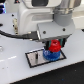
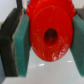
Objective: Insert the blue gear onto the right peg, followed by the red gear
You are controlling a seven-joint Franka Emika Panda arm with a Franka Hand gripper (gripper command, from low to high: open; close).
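Note:
In the exterior view my gripper point(image 1: 53, 48) is shut on the red gear point(image 1: 54, 48) and holds it right above the blue gear point(image 1: 51, 55), which lies on the grey black-framed plate point(image 1: 36, 58) at its right-hand end. The right peg is hidden under the gears. The left-hand pin point(image 1: 37, 56) shows as a small dark spot on the plate. In the wrist view the red gear point(image 2: 50, 34) fills the middle, with its dark centre hole facing the camera, clamped between the two teal pads point(image 2: 22, 47).
The plate lies on a white table point(image 1: 15, 70). A black cable point(image 1: 12, 34) runs along the exterior view's left. The arm's white body point(image 1: 35, 15) fills the upper part of that view.

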